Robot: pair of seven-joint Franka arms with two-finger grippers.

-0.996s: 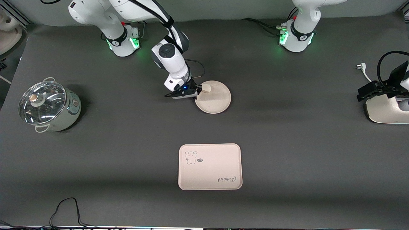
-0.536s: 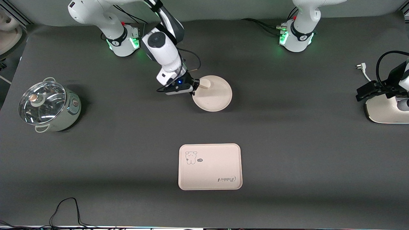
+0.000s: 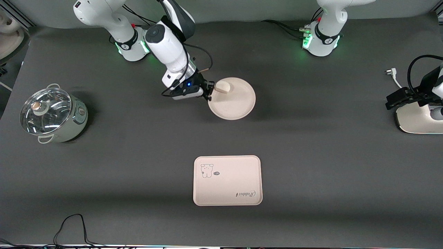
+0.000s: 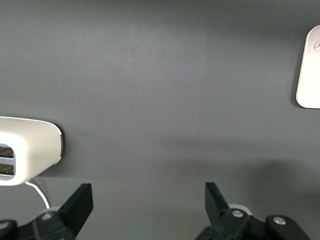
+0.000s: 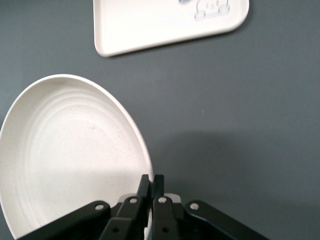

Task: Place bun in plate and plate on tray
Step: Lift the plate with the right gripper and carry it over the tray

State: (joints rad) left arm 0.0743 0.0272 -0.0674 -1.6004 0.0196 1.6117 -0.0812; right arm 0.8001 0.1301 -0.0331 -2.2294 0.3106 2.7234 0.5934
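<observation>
**Plate pinched at the rim, bun riding near the edge**

Nearest the front camera you have one tray (image 3: pixel 227 180), bare, with its cartoon animal and "Rabbit" script. Farther from the camera, one plate (image 3: pixel 235 102) hangs tilted off the table, its rim clamped in the right gripper (image 3: pixel 208 94) (jaws pinched thin on the edge in the right wrist view). One bun (image 3: pixel 222 86) sits on the plate just beside that grip. The likely trouble: a one-sided rim pinch lets the plate sag or swivel, and the bun could roll off before the tray. Carry it level and slowly. The left gripper (image 4: pixel 149 204) waits over bare table by the white appliance (image 3: pixel 417 119), its jaws spread wide. One lidded pot (image 3: pixel 52 114) stands toward the right arm's end.
</observation>
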